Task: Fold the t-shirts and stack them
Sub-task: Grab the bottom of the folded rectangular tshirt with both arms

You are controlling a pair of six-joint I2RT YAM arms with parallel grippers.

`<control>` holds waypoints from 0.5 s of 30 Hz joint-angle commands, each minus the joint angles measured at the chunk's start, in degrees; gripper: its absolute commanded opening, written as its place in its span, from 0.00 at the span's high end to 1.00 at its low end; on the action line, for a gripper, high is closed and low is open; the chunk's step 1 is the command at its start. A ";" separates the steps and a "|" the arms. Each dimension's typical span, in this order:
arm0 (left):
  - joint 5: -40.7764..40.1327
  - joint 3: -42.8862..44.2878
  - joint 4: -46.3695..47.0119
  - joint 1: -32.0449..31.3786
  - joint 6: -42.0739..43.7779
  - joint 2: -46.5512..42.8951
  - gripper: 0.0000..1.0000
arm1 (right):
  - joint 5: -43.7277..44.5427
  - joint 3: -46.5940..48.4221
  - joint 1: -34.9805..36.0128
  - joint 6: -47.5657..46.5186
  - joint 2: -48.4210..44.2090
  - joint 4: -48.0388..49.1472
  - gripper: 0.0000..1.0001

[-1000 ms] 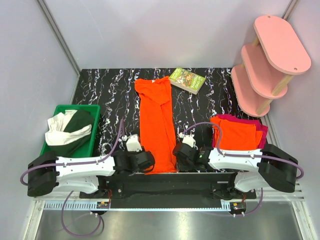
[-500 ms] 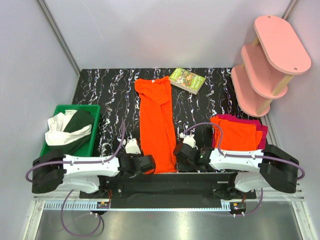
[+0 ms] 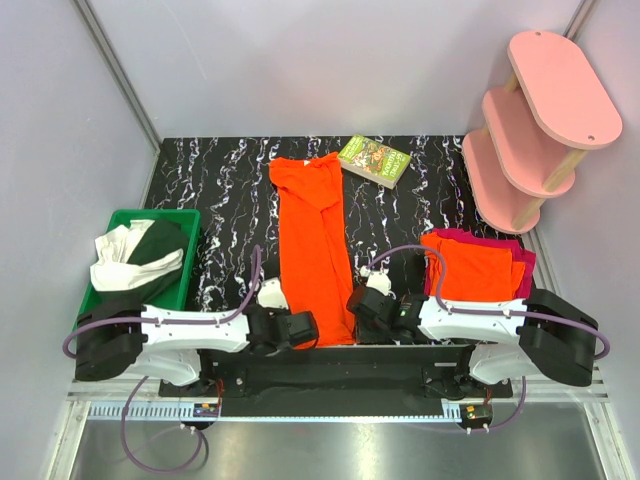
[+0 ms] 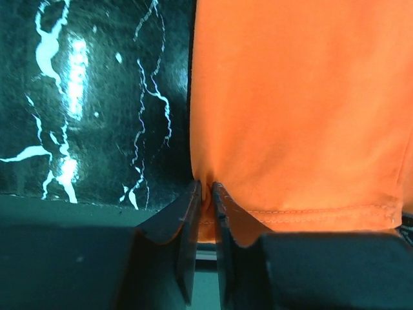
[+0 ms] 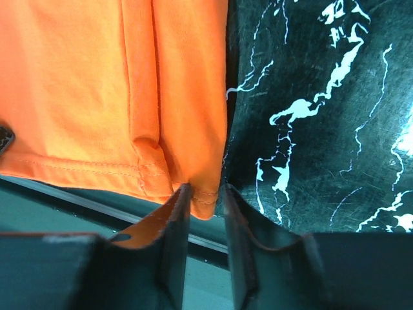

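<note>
Movement inward has brought the left gripper (image 4: 206,187) to pinch the 7 o'clock hem corner of the orange t-shirt (image 3: 315,240) at mid-table (image 3: 220,180), while the right gripper (image 5: 204,190) straddles the 5 o'clock corner, grip unclear, so the crosswise fold looks ready to begin.

Overhead view of the work cell. The desk (image 3: 220,190) has a glossy black top veined with white, marble-fashion. Plain pale grey-lilac walls (image 3: 330,60) enclose it on three sides, with a slanting aluminium post (image 3: 115,70) at the far left corner. A pink three-tier shelf (image 3: 545,100) on light wooden uprights stands at the far right corner. A brushed-metal floor panel (image 3: 320,450) lies in front of the near edge. The wrist views show bright glare (image 4: 74,61) on the desk surface.
</note>
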 commanded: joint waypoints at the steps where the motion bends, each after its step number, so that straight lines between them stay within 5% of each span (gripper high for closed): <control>1: 3.73 -1.66 -0.27 -1.46 -1.80 0.22 0.81 | -1.47 -1.06 0.42 0.65 0.83 -4.16 0.69; 4: 4.43 -1.75 -0.36 -2.42 -2.42 0.48 0.81 | -1.73 -1.59 0.42 0.83 0.65 -4.24 0.70; 9: 4.78 -1.13 -2.20 -4.79 -3.47 0.22 0.61 | -1.73 -1.68 0.42 0.91 0.04 -4.59 0.68; 15: 5.05 -0.43 -4.23 -6.99 -4.79 0.22 0.62 | -1.65 -1.41 0.42 0.65 -0.31 -5.04 0.67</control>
